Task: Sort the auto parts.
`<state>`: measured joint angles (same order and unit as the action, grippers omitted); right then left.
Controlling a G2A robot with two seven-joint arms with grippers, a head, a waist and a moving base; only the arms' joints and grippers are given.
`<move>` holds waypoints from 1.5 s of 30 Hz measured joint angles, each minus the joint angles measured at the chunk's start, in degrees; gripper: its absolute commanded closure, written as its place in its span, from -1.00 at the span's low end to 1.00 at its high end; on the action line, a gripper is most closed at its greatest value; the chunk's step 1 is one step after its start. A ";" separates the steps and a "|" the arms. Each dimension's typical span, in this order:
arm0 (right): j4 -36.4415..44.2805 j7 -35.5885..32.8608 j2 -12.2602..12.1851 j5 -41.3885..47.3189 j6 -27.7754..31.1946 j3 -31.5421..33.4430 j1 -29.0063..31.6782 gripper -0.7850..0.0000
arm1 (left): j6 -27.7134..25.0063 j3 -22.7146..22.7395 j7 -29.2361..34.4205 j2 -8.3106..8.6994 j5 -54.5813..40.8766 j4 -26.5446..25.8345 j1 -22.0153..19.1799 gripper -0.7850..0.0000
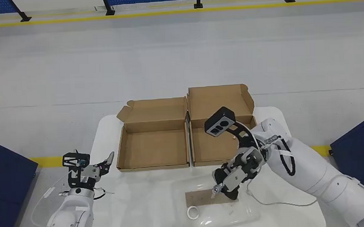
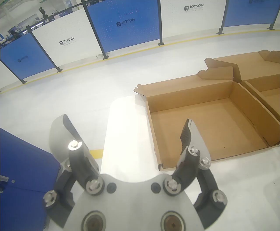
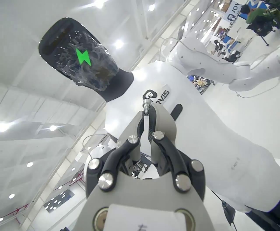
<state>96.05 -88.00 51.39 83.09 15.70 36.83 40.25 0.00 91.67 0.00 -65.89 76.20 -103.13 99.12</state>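
Observation:
My right gripper [image 3: 147, 116] is shut on a small metal threaded part [image 3: 146, 106] whose silver tip sticks out past the fingertips. In the top view that gripper [image 1: 216, 190] hangs over the front middle of the table, above a clear plastic tray [image 1: 228, 215], and is turned back toward the robot. My left gripper [image 2: 126, 122] is open and holds nothing. It sits at the table's left edge [image 1: 102, 164], facing the left cardboard box [image 2: 190, 98]. Both open boxes, left [image 1: 153, 149] and right [image 1: 206, 152], look empty.
A white ring [image 1: 193, 213] and a brown cardboard piece [image 1: 200, 199] lie in the plastic tray. The white table [image 1: 142, 193] has free surface between my left gripper and the tray. Blue and white partition panels [image 2: 122, 24] stand far behind.

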 measured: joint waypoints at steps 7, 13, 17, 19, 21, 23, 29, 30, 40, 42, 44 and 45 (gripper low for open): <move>-0.07 0.00 0.00 -0.08 -0.05 0.00 -0.06 1.00 | 0.00 0.00 0.00 0.00 0.00 0.00 0.00 -1.00; 1.47 1.79 0.37 0.70 -0.62 1.17 1.37 1.00 | 0.00 0.00 0.00 0.00 0.00 0.00 0.00 -1.00; 1.71 0.17 1.58 7.74 -1.25 2.15 3.05 1.00 | 0.00 0.00 0.00 0.00 0.00 0.00 0.00 -1.00; 1.36 -0.04 2.36 10.26 -2.05 2.36 3.32 1.00 | 0.00 0.00 0.00 0.00 0.00 0.00 0.00 -1.00; 0.87 -0.02 3.17 12.17 -3.18 2.50 3.29 1.00 | 0.00 0.00 0.00 0.00 0.00 0.00 0.00 -1.00; 0.22 0.00 3.90 13.43 -4.22 2.62 3.04 1.00 | 0.00 0.00 0.00 0.00 0.00 0.00 0.00 -1.00; -0.62 0.00 4.80 14.73 -5.46 2.69 2.65 1.00 | 0.00 0.00 0.00 0.00 0.00 0.00 0.00 -1.00; -0.60 0.00 4.79 14.71 -5.44 2.69 2.66 1.00 | 0.00 0.00 0.00 0.00 0.00 0.00 0.00 -1.00; 1.84 3.33 5.85 19.47 -8.08 5.60 5.73 1.00 | 0.00 0.00 0.00 0.00 0.00 0.00 0.00 -1.00; 1.61 3.50 6.30 20.48 -9.20 6.29 6.17 1.00 | 0.00 0.00 0.00 0.00 0.00 0.00 0.00 -1.00; 1.34 3.59 6.73 21.18 -9.96 6.79 6.41 1.00 | 0.00 0.00 0.00 0.00 0.00 0.00 0.00 -1.00; 1.18 3.64 7.05 21.76 -10.37 7.07 6.53 1.00 | 0.00 0.00 0.00 0.00 0.00 0.00 0.00 -1.00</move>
<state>97.23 -84.36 58.43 104.84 5.33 43.90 46.79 0.00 91.67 0.00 -65.89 76.20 -103.13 99.12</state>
